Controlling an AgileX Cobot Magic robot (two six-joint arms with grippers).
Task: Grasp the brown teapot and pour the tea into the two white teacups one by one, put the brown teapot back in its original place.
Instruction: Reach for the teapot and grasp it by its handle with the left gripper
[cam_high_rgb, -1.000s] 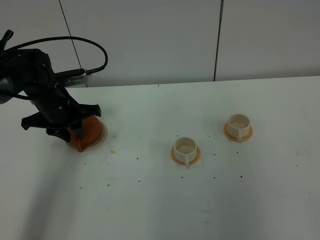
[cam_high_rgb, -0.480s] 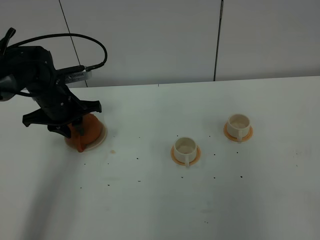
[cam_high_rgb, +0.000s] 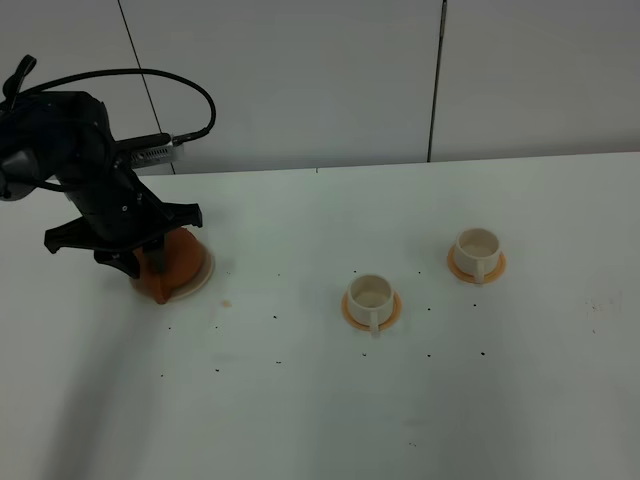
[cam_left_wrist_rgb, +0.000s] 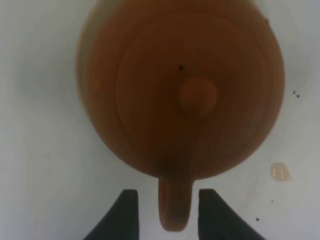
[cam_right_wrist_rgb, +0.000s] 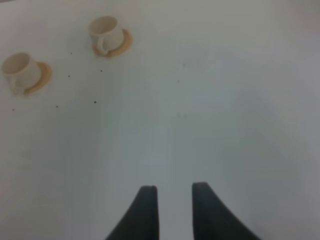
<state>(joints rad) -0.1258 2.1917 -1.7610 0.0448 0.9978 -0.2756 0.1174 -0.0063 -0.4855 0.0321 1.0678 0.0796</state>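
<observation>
The brown teapot (cam_high_rgb: 178, 262) sits on the cream plate (cam_high_rgb: 206, 272) at the table's left. My left gripper (cam_high_rgb: 150, 268) hangs right over it. In the left wrist view the teapot (cam_left_wrist_rgb: 180, 90) fills the picture, and the left gripper (cam_left_wrist_rgb: 167, 212) is open, with a finger on each side of the straight handle (cam_left_wrist_rgb: 175, 205) and a small gap on both sides. The two white teacups (cam_high_rgb: 372, 293) (cam_high_rgb: 476, 246) stand on orange saucers at centre and right. They also show in the right wrist view (cam_right_wrist_rgb: 17, 70) (cam_right_wrist_rgb: 104, 32). My right gripper (cam_right_wrist_rgb: 172, 210) is open, empty, and hangs over bare table.
A small pale stain (cam_high_rgb: 226, 301) and scattered dark specks (cam_high_rgb: 276, 318) mark the white table (cam_high_rgb: 330, 400). A black cable (cam_high_rgb: 170, 85) arches from the left arm toward the back wall. The right arm is out of the exterior high view.
My left arm has shifted slightly up and back over the teapot. The teapot stays on its plate. The cups have not moved.
</observation>
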